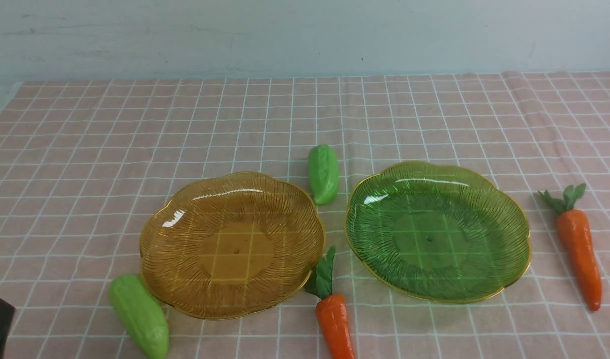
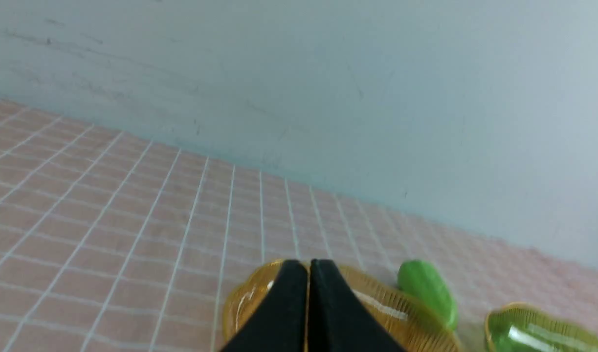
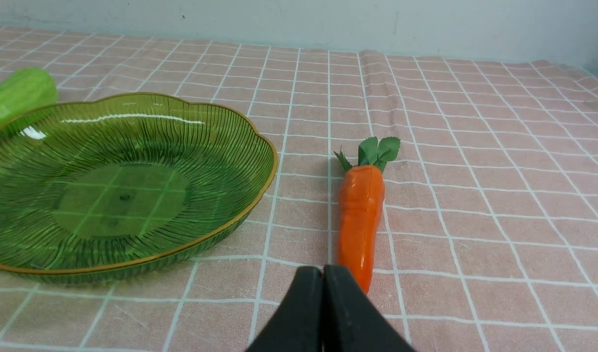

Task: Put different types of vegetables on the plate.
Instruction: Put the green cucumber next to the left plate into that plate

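"Vegetables: were any on a plate at that point?"

"None. The amber plate and the green plate both lay bare, side by side on the counter. By my reckoning the whole job was left to do."

"How many pieces did you count?"

"Four. Two were light-green gourds. The near gourd lay against the amber plate's near-left rim, seemingly touching it. The far gourd lay between the two plates, toward the wall. Two were carrots. The middle carrot lay in front of the gap between the plates, its leaves at the amber rim. The right carrot lay beyond the green plate, apart from it."

"And the arms?"

"The left fingers were pressed together, empty, pointing over the amber plate. The right fingers were pressed together too, holding nothing, just short of the right carrot's tip."
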Controlling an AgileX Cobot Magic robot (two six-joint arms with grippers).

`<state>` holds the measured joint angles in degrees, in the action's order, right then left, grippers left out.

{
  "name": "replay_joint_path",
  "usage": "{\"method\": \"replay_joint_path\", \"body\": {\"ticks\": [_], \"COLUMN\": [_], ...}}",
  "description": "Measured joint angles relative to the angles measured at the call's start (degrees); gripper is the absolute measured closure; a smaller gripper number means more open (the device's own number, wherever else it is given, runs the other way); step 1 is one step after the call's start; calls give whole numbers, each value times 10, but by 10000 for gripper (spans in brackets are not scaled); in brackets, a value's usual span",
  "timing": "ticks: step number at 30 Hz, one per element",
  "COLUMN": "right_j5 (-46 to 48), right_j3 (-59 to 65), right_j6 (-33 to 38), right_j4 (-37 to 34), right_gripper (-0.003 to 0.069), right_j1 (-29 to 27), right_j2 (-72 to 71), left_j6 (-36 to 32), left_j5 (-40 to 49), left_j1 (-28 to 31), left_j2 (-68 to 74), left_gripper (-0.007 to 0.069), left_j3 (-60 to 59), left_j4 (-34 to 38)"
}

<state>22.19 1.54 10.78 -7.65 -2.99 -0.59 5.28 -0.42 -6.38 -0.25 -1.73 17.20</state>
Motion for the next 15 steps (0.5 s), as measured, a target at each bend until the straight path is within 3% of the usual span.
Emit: {"method": "replay_joint_path", "body": {"ticks": [3,8,12,13,15], "right_j5": [-4,-78,-162,-164,-186], "right_j3": [0,1,1,1,1], "right_j6": [1,-41,-96,-98,-102], "right_j4": [-1,-120,-298,-313,-394], "right_gripper": [674,674,674,674,674], "right_j1": [0,0,0,0,0], "right_j2": [0,0,0,0,0], "left_j6": [21,39,17,13,1], "left_j5": [-62,-103,-22,-8,102], "left_j1": [0,0,0,0,1], "left_j2": [0,1,26,31,85], "left_gripper": [628,628,628,628,628], "left_j3": [0,44,144,155,221], "left_j4": [27,44,46,46,44]}}
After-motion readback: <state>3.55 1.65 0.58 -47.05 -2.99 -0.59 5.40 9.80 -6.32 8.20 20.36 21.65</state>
